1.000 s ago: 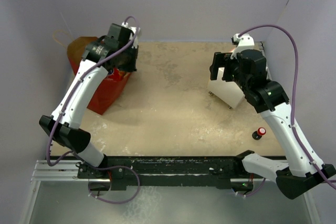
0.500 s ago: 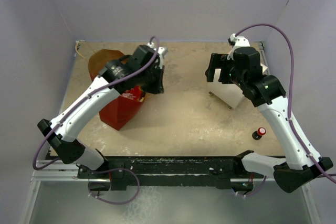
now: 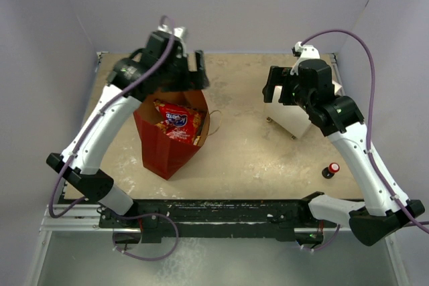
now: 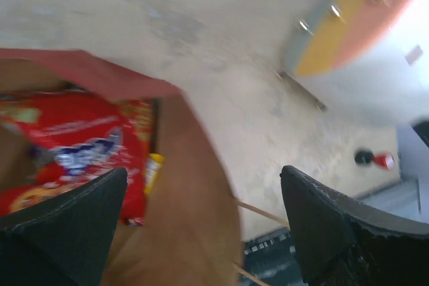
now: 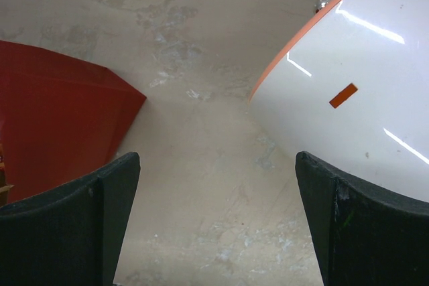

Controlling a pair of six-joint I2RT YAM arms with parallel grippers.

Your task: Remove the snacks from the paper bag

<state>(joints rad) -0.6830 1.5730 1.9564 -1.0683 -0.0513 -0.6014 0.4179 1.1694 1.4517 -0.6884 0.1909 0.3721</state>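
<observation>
Red paper bag (image 3: 167, 152) standing open on the tabletop (image 3: 248, 145), both claws spread apart.
A red cookie bag (image 3: 175, 120) lies in its mouth. The left claw (image 4: 201, 179) hovers over the bag's far rim, empty; the right claw (image 5: 216, 165) hangs empty beside a white container (image 3: 289, 117).

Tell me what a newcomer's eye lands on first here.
The red paper bag stands open left of centre, with a red cookie bag showing in its mouth. The left gripper hangs open just above that mouth. On the right, a white box sits by the open right gripper.
</observation>
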